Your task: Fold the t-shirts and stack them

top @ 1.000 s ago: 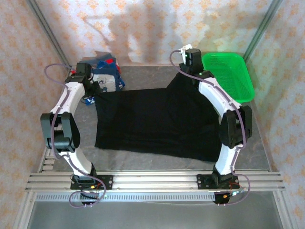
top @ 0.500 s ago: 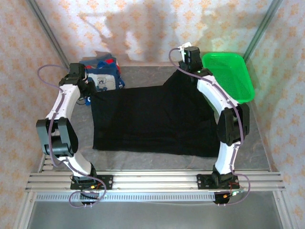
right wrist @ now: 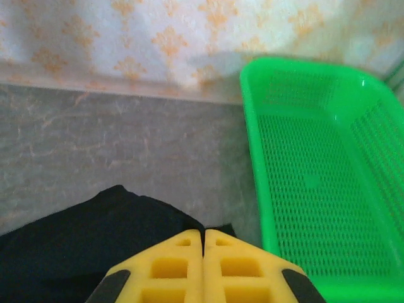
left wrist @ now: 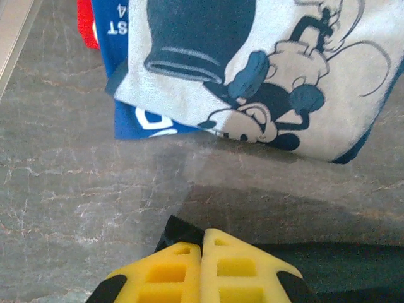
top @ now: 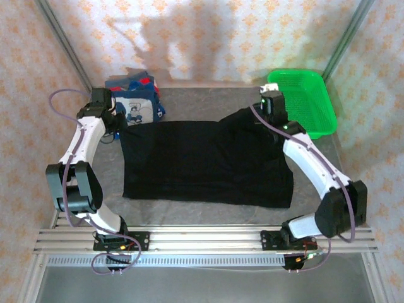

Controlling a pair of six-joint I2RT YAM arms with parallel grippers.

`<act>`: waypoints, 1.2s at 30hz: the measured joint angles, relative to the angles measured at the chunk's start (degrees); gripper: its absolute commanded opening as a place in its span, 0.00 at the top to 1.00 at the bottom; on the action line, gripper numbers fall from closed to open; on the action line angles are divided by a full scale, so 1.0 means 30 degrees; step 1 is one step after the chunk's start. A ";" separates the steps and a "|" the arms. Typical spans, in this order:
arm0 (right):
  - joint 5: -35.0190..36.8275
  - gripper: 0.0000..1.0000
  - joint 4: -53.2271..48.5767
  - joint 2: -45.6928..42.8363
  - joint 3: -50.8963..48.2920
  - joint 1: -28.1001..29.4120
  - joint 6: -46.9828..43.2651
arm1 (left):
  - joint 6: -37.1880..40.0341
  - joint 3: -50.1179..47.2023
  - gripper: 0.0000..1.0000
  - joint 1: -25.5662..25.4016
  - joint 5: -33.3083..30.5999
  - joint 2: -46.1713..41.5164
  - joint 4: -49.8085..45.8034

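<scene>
A large black t-shirt (top: 202, 161) lies spread across the middle of the table. My left gripper (left wrist: 202, 232) is shut on its far left corner (left wrist: 173, 230), just in front of a folded stack with a navy t-shirt with a white cartoon print (left wrist: 252, 69) on top and a red one (left wrist: 87, 25) underneath. My right gripper (right wrist: 203, 232) is shut on the black shirt's far right corner (right wrist: 126, 221), close to the basket. In the top view the left gripper (top: 118, 122) and right gripper (top: 270, 117) hold the shirt's far edge stretched between them.
A bright green mesh basket (top: 315, 104) stands at the far right corner, its rim (right wrist: 255, 151) a short way right of my right gripper. The folded stack (top: 134, 101) sits at the far left. Patterned walls close off the back and sides.
The left gripper has barely moved, and the right gripper has moved right and nearer. The black shirt's far edge is drawn straighter and the raised right corner is still up.
</scene>
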 measured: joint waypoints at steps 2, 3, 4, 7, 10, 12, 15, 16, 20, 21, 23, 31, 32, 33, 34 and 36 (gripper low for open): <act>-0.0066 1.00 -0.0284 -0.1086 -0.1311 0.0000 0.0882 | 0.0080 -0.0488 1.00 0.0007 0.0000 -0.0262 0.0007; -0.0073 1.00 -0.0408 -0.1523 -0.1836 0.0000 0.1231 | 0.0095 -0.0707 1.00 0.0007 0.0000 -0.0408 0.0007; -0.0073 1.00 -0.0590 -0.1996 -0.2382 0.0000 0.1581 | 0.0146 -0.0940 1.00 0.0007 0.0000 -0.0576 0.0000; -0.0058 1.00 -0.1217 -0.3453 -0.3854 0.0000 0.2572 | 0.0175 -0.1545 1.00 0.0007 0.0000 -0.1027 0.0066; -0.0058 1.00 -0.1865 -0.4852 -0.5085 0.0000 0.3446 | 0.0168 -0.2506 1.00 0.0007 0.0000 -0.1625 0.0262; -0.0051 1.00 -0.2135 -0.5617 -0.5756 0.0000 0.3949 | 0.0153 -0.3118 1.00 0.0007 -0.0022 -0.1945 0.0291; 0.0022 1.00 -0.2637 -0.6594 -0.6703 0.0000 0.4663 | 0.0117 -0.3861 1.00 0.0007 -0.0095 -0.2113 0.0284; 0.0051 1.00 -0.2783 -0.6900 -0.7031 0.0000 0.4867 | 0.0036 -0.4109 1.00 0.0007 -0.0160 -0.2106 0.0284; 0.0204 1.00 -0.3432 -0.7577 -0.7898 0.0000 0.5581 | -0.0364 -0.5253 1.00 0.0007 -0.0568 -0.2127 0.0284; 0.0233 1.00 -0.3519 -0.7657 -0.8051 0.0000 0.5748 | -0.0393 -0.5508 1.00 0.0007 -0.0648 -0.2127 0.0284; 0.0240 1.00 -0.3621 -0.7810 -0.8415 0.0000 0.6135 | -0.0503 -0.5880 1.00 0.0007 -0.0750 -0.2113 0.0284; 0.0240 1.00 -0.3985 -0.7934 -0.9704 0.0000 0.7249 | -0.0503 -0.6258 1.00 0.0007 -0.1326 -0.0772 0.0583; 0.0240 1.00 -0.4007 -0.7934 -0.9704 0.0000 0.7315 | -0.0503 -0.6280 1.00 0.0007 -0.1428 -0.0605 0.0619; 0.0248 1.00 -0.4000 -0.7934 -0.9704 0.0000 0.7366 | -0.0503 -0.6309 1.00 0.0007 -0.1523 -0.0488 0.0678; 0.0299 1.00 -0.4058 -0.7927 -0.9704 0.0000 0.7388 | -0.0503 -0.6346 1.00 0.0007 -0.1537 -0.0364 0.0721; 0.0401 1.00 -0.4240 -0.7898 -0.9704 0.0000 0.7584 | -0.0510 -0.6346 1.00 0.0007 -0.1581 -0.0117 0.0765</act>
